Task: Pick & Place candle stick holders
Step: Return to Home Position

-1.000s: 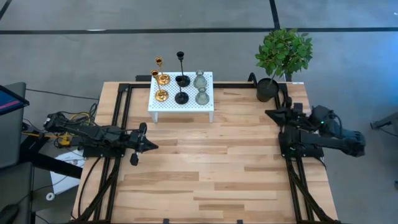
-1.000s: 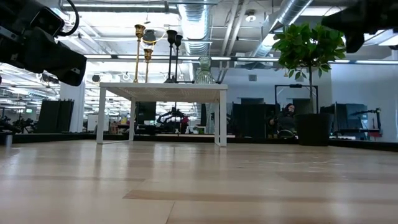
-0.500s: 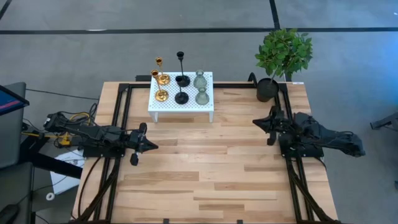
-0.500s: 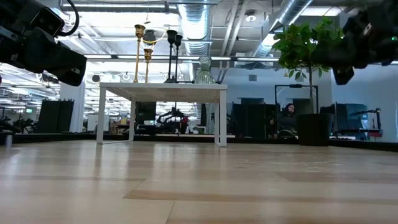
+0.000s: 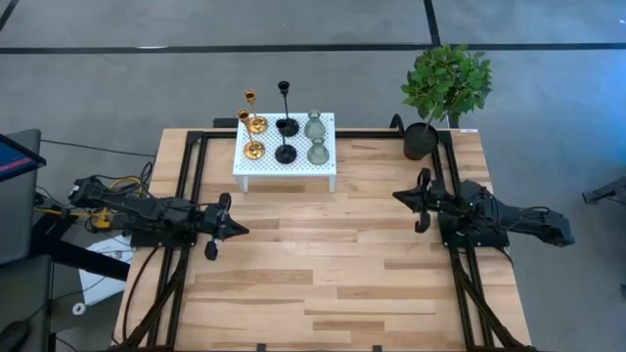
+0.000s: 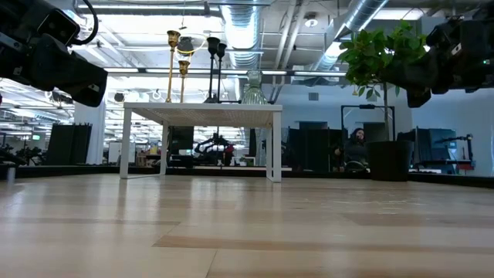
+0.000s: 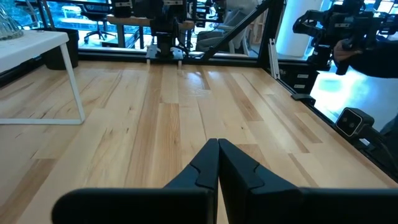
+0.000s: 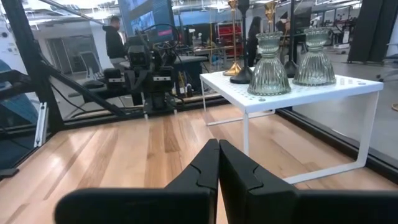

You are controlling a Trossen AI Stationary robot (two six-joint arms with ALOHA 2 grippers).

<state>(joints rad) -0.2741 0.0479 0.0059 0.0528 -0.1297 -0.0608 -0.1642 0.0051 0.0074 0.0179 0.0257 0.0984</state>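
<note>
All six candle stick holders (image 5: 285, 137) stand on the white perforated shelf (image 5: 264, 168) at the far edge of the table (image 5: 323, 274). The gold pair (image 5: 253, 150) is on the left arm's side, the black pair (image 5: 285, 154) in the middle and the grey-green glass pair (image 5: 317, 154) on the right arm's side. From above the thin stems overlap, so the pairs look aligned, though you cannot be sure. Nothing seems left to place, so you are only keeping the arms parked. The left gripper (image 7: 217, 149) hangs over the table's left side with its fingers pressed together and nothing held. The right gripper (image 8: 217, 149) is likewise closed and empty, near the plant pot (image 5: 421, 142) and well apart from the shelf. Hold the right arm still where it is, clear of pot and shelf, with the fingers closed.
</note>
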